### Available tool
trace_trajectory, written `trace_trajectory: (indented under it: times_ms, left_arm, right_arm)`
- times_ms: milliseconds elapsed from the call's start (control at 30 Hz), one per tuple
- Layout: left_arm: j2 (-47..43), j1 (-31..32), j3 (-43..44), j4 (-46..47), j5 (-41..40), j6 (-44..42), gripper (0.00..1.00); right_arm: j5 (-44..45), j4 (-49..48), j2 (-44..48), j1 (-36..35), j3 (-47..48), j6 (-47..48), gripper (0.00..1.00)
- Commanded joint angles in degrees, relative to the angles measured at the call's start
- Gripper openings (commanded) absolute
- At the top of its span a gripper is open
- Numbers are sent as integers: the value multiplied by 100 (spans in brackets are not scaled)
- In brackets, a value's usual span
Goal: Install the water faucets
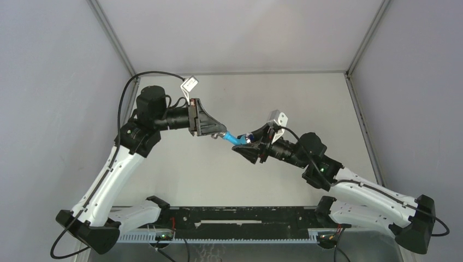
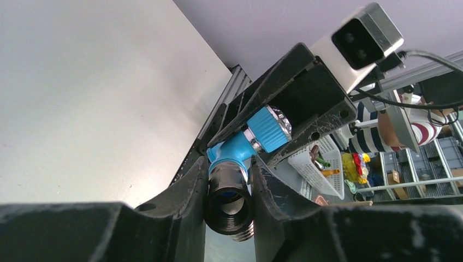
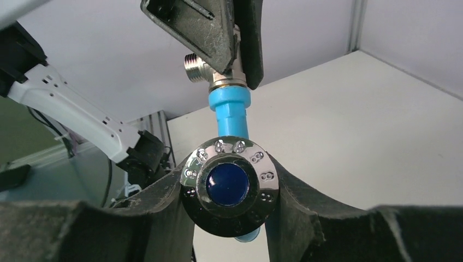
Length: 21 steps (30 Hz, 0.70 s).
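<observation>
Left arm point(image 1: 109, 180): it reaches in from the left side of the desk point(image 1: 311, 103). Its left claw point(image 1: 220, 133) is closed most of the way and clamped on the metal end of the faucet point(image 1: 235, 138). In the left wrist view both fingers point(image 2: 185, 185) press against the metal barrel, one on each side; the barrel's open bore faces that camera.

Faucet: it is held in the air between the two claws, over the middle of the desk and clear of its surface. The bright-blue bent body runs from the left claw across to the right claw; a silver threaded end point(image 3: 194, 61) juts sideways just beside the left claw's fingertips. At the other end is a ribbed blue knob point(image 2: 268, 128), faced with a chrome cap point(image 3: 229, 183) that has a dark blue centre.

Right claw point(image 1: 250, 143): it meets the faucet from the right, opposite the left claw; the knob sits between its fingers. In the right wrist view the fingers point(image 3: 306, 207) flank the chrome cap and appear to touch its rim on both sides, though the contact line lies in shadow. The jaws stand partly closed around the knob; nothing else is in them.

Right arm point(image 1: 371, 191): it reaches in from the right side of the desk; a white wrist camera point(image 2: 363, 35) is mounted just above the claw.
</observation>
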<state>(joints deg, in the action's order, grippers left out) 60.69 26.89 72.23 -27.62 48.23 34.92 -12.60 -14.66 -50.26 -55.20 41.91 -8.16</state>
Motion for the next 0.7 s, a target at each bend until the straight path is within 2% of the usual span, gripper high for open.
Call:
trace_trajectory:
  times_ms: [0, 133, 267, 300, 400, 533, 600, 667]
  left_arm:
    - [-257, -26, 183, 422, 311, -143, 0]
    - [-356, -26, 121, 520, 292, -144, 0]
    - [-373, -35, 131, 525, 32, -156, 1]
    - [-361, -40, 148, 519, -3, -160, 6]
    - [-342, -50, 222, 432, -344, -240, 39]
    - [-384, -55, 273, 290, -926, -455, 66]
    - [-423, -51, 268, 228, -1289, -539, 90]
    - [-471, -51, 238, 109, -1706, -679, 97]
  right_arm:
    - [-756, -763, -90, 488, 36, -1524, 0]
    - [-1386, -1042, -252, 920, 36, -2159, 0]
    - [-1536, -976, -223, 863, 36, -1709, 0]
    - [-1528, -881, -182, 837, 36, -1556, 0]
    - [-1235, -396, 7, 773, 36, -1112, 0]
    - [-766, 265, 166, 824, 36, -766, 0]
    - [-592, 568, 204, 923, 36, -656, 0]
    - [-371, 831, 210, 1042, 28, -585, 0]
